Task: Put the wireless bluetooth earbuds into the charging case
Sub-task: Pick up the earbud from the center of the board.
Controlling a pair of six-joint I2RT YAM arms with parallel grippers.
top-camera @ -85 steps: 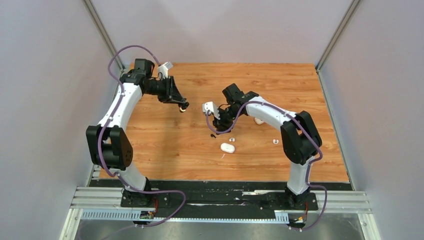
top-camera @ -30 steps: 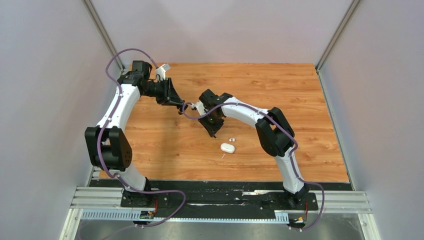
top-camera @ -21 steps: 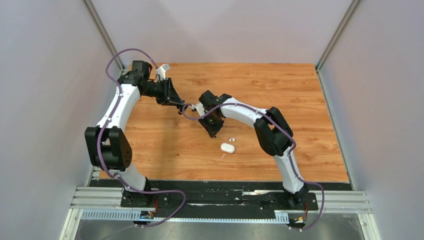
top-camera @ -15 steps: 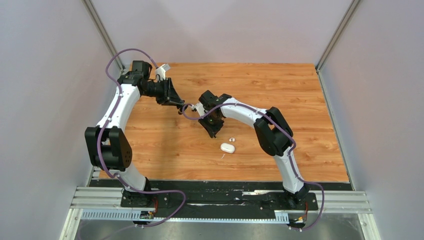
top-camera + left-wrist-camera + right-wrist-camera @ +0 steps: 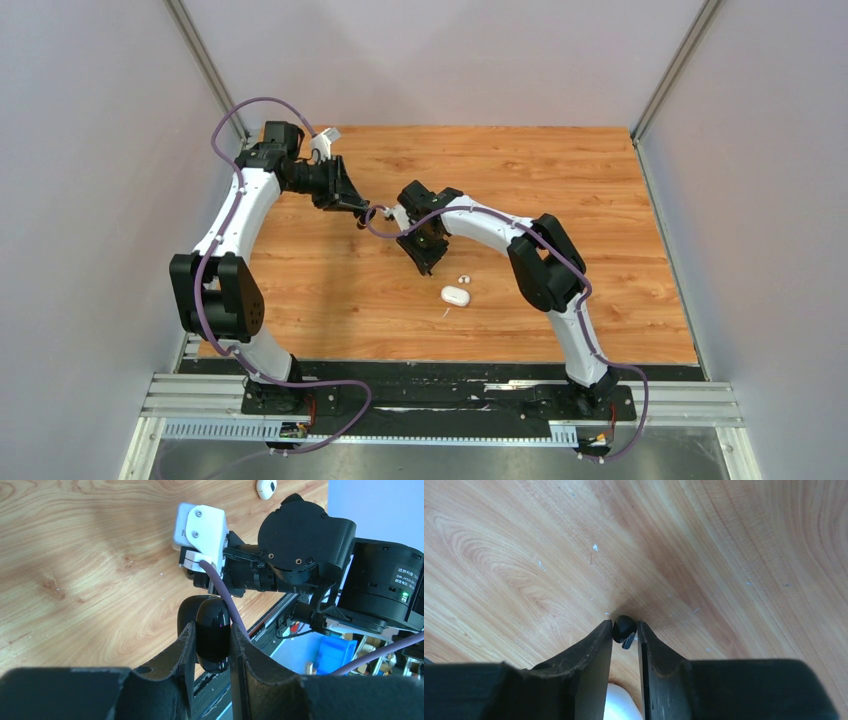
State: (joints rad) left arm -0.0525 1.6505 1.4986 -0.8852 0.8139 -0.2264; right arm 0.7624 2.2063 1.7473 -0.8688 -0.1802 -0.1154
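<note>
Earbud [image 5: 623, 626] in right fingers [image 5: 596, 650], case [image 5: 213, 635] in left fingers [image 5: 185, 650], unclear overhead

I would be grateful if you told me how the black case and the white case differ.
Colour: the black case is glossy black, the white case plain white. Place: the black case is pinched in the left tool, off the table; the white case lies on the table with no tool on it. Both are small, rounded pebble shapes.
</note>
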